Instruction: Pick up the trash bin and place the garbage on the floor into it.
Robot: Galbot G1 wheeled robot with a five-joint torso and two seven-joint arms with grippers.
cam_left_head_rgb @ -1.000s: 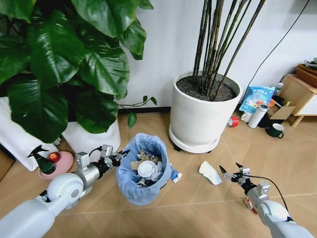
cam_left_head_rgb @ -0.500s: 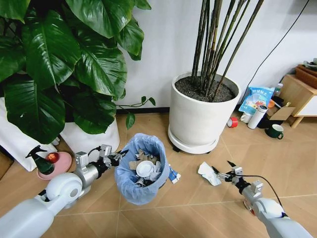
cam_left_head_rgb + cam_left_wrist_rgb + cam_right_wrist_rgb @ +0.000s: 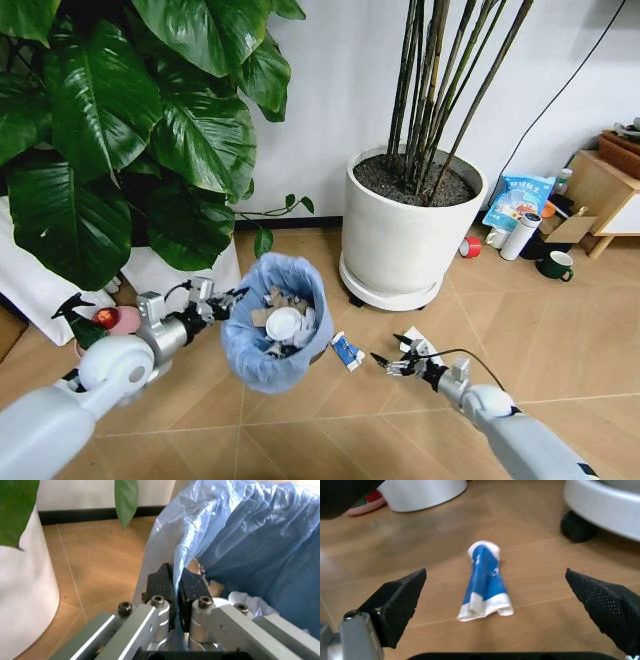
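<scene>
Rim pinching was how we carried the trash bin (image 3: 275, 320): our left pincer (image 3: 222, 303) was shut on the left lip of its light blue liner (image 3: 235, 543), the fold trapped between the black pads (image 3: 192, 587), so the mouth faced up and stayed open for dropping things in. We held it left of centre on the wooden floor (image 3: 330, 420), in front of the leafy plant's white pot (image 3: 190, 280); whether it was off the floor we could not tell. Inside it lay crumpled white paper, brownish scraps and a white disc (image 3: 283, 322).

Our right pincer (image 3: 390, 362) hung low over the floor with its jaws spread wide, pointing left at a flattened blue-and-white packet (image 3: 486, 587) lying just right of the bin; we judged this the next piece of garbage to collect, with the jaws still short of it and not yet touching. A white wrapper (image 3: 412, 345) lay just behind that pincer, near the large white pot (image 3: 405, 235) on castors.
</scene>
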